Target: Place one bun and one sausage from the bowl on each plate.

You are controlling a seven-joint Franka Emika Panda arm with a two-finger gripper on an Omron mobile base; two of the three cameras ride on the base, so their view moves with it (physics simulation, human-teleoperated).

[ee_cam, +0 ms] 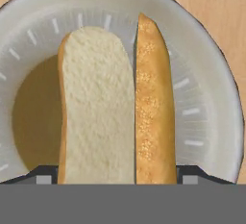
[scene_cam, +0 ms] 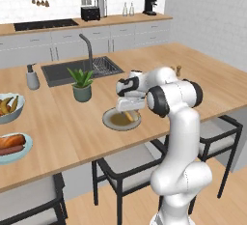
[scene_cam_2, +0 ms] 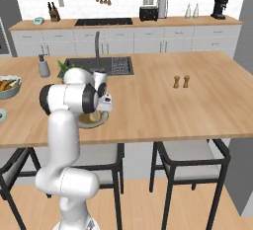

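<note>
A pale, split hot-dog bun, white crumb on one half and golden crust on the other, lies on the round olive-brown plate with a pale grey rim, reaching from its centre out across the rim. That plate sits near the front edge of the wooden island counter, directly beneath the white arm's two-finger gripper. The gripper holds the bun, its dark fingertips closed against either side. Well to the left, a light blue plate holds a bun with a sausage, and beyond it stands a pale bowl of fruit. A potted plant stands behind the olive plate.
</note>
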